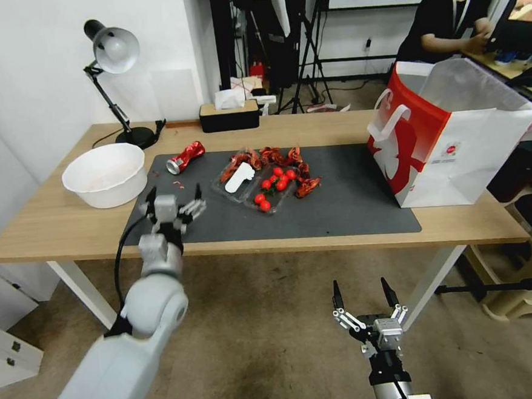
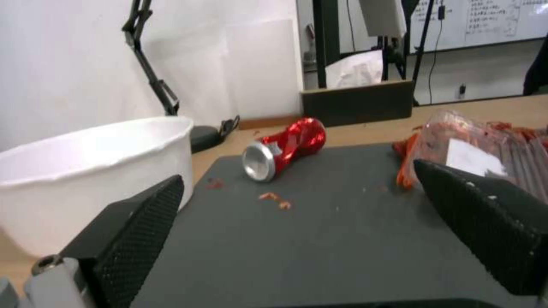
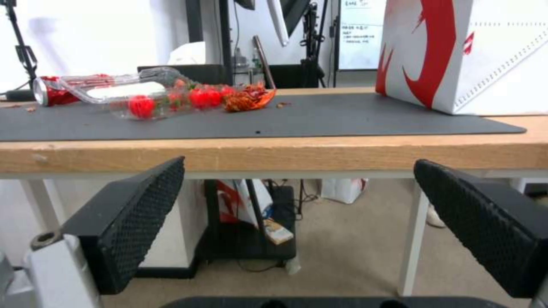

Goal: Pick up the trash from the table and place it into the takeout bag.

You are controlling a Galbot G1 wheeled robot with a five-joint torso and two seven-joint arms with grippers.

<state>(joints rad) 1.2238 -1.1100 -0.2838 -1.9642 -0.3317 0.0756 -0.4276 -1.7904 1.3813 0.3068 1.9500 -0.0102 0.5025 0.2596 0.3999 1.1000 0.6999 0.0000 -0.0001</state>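
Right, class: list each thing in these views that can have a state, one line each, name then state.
crushed can: dented, lying on its side on the mat
clear tray: open, holding red tomatoes
takeout bag: upright, mouth open
white bowl: upright on the table
desk lamp: looks unlit
left gripper: open, over the mat's near corner
right gripper: open, at about table height

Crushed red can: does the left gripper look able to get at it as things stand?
Probably yes. The left gripper is open over the mat's near edge, and bare mat lies between it and the crushed red can; the white bowl sits off to one side.
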